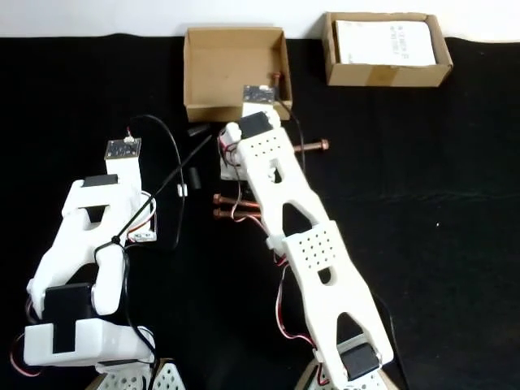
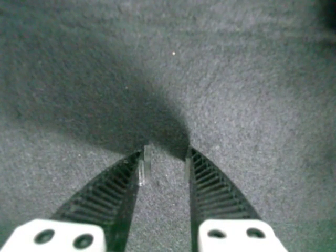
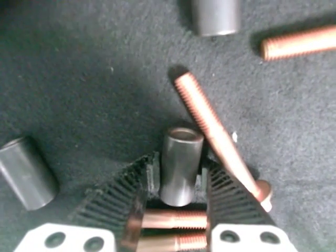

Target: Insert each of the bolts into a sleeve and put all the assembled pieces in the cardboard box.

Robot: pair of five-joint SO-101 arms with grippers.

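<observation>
Inside right end effector [image 3: 178, 173], sleeve [image 3: 181, 152] not yet grasped; left end effector [image 2: 165, 157] released.

The high view sits above the bench [image 1: 455, 203] and looks steeply down. The bases of the left arm [image 1: 89, 236] and the right arm [image 1: 309, 236] are at its near edge and the cardboard box [image 1: 234, 69] is at the far edge, so it takes in the whole work area. The left wrist view sits just behind its own jaws and looks along them at the bench cloth from very close. The right wrist view looks likewise past its jaws, close over a sleeve [image 3: 181, 165] and bolts [image 3: 218, 134]. The high view holds that same patch beneath the right arm, just short of the box.
</observation>
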